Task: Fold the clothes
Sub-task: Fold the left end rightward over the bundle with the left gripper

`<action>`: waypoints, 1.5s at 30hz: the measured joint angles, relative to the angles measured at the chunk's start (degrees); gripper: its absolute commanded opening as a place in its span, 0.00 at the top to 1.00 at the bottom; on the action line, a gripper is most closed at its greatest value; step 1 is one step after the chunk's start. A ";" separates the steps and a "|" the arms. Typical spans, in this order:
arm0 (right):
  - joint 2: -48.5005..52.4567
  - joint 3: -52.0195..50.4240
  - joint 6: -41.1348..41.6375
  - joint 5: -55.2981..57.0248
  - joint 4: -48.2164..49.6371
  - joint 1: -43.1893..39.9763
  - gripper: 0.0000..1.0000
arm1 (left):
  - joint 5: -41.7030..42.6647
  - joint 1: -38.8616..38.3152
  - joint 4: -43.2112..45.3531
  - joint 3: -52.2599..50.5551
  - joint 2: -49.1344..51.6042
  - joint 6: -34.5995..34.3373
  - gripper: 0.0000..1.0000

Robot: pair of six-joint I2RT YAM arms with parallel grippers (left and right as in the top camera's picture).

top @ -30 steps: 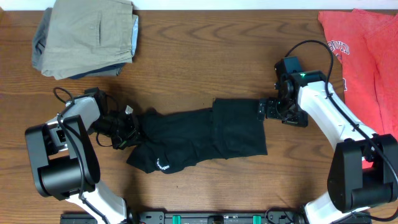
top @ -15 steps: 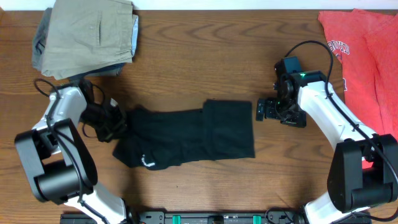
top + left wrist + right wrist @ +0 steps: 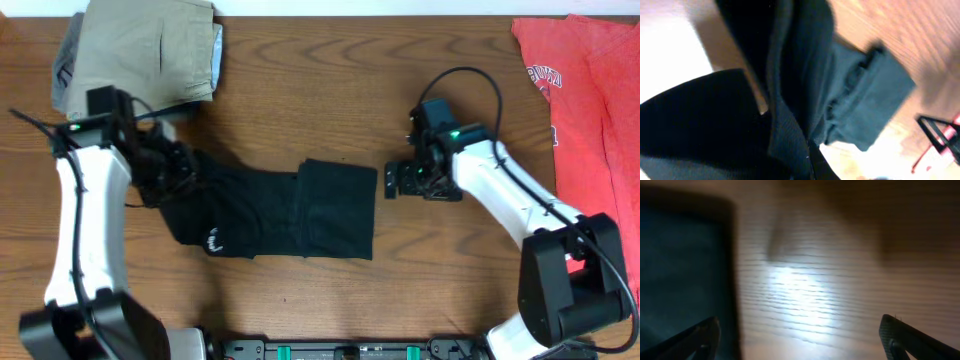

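Wooden table (image 3: 300, 60); red T-shirt (image 3: 590, 90) cropped at 3 o'clock edge. Centre: black shirt (image 3: 300, 210), white lettering illegible. At 9 o'clock end, left gripper (image 3: 175, 170) clamped on fabric, fingertips buried. At 3 o'clock, right gripper (image 3: 392, 180) spread wide, just beside hem.

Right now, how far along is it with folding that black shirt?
Partly. The black shirt lies as a long strip, its right end doubled into a neat rectangle. In hand: the left gripper is shut on the bunched left end, while the right gripper sits open beside the folded end, not touching. Left to do: the rumpled left half with the white logo needs folding over.
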 measured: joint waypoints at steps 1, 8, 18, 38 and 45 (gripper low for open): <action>0.13 -0.61 0.04 -0.15 0.44 0.66 0.01 | 0.09 -2.32 0.00 0.00 -1.29 -0.57 0.94; 1.44 -1.92 0.70 -1.03 0.17 1.36 0.01 | 0.57 -19.26 4.07 0.00 -5.07 -4.17 0.94; 1.44 -1.92 0.74 -3.39 -0.04 1.33 0.01 | 0.28 -34.88 12.63 0.00 2.21 -10.45 0.94; 1.44 -1.92 0.74 -3.74 -0.48 1.36 0.01 | 0.15 -45.77 25.40 0.00 17.90 -16.72 0.61; 1.44 -1.92 0.74 -3.85 -1.16 1.11 0.01 | 0.35 -46.64 26.18 0.00 17.90 -18.62 0.46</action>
